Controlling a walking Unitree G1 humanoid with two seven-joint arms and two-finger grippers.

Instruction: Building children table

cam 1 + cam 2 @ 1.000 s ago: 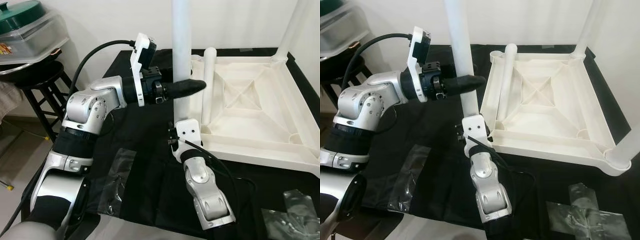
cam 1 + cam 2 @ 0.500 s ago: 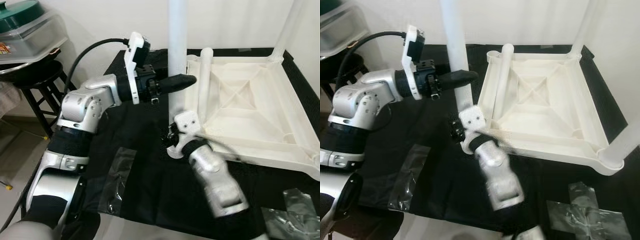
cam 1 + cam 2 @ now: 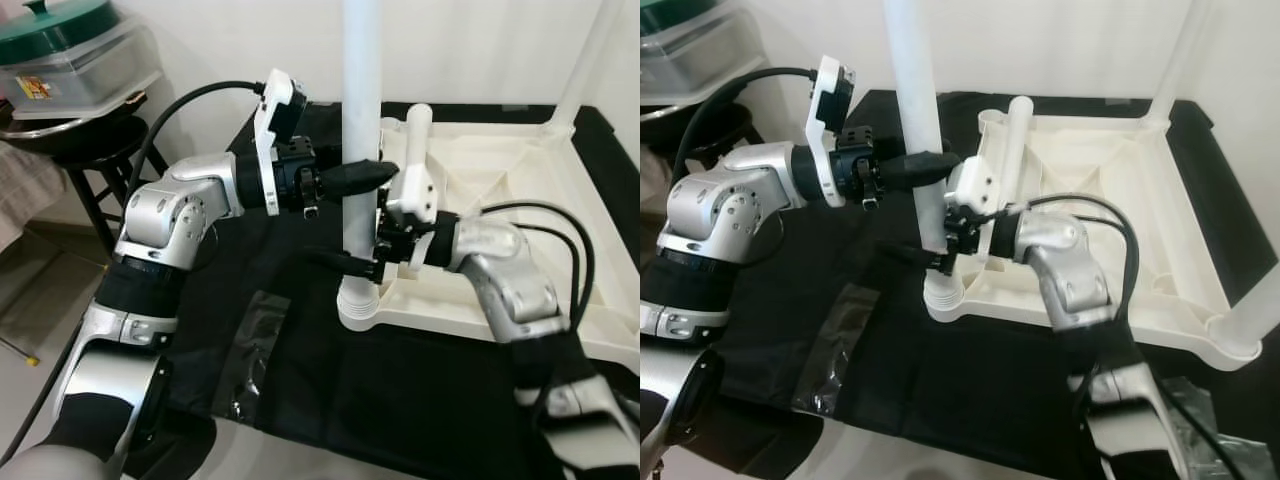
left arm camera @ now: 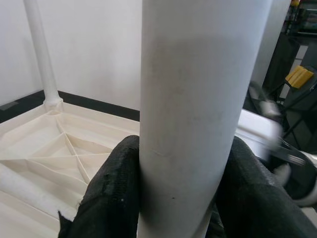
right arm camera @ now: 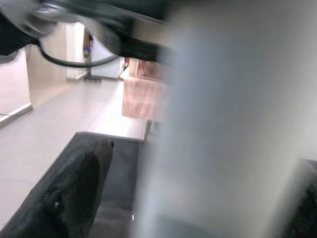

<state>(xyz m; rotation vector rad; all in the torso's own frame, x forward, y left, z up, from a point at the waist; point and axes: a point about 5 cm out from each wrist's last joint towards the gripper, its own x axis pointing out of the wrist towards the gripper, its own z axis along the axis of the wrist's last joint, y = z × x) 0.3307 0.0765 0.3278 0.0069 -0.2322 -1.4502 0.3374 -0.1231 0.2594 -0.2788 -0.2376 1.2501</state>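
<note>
While the white table leg [image 3: 360, 120] stands upright with its long axis vertical, it is clenched between the two black fingers [image 4: 111, 191] of the left hand [image 3: 372, 176], about halfway up its visible length. Lower on the same leg the right hand [image 3: 350, 262] is placed, one finger on each side of it; whether these fingers press on the leg cannot be told, as the right wrist view is blurred. The foot of the leg is set at the near left corner of the upturned white table top [image 3: 520, 200], which lies on a black cloth [image 3: 280, 300] covering the tabletop. A second leg [image 3: 412, 150] is seen just behind, and a third [image 3: 585, 60] rises at the far right corner. Open cloth is left toward the near and left edges, where clear plastic wrapping [image 3: 245, 355] lies. Beyond the left edge a dark stool [image 3: 90, 165] carries a container with a green lid [image 3: 60, 25]; its small label cannot be read.
</note>
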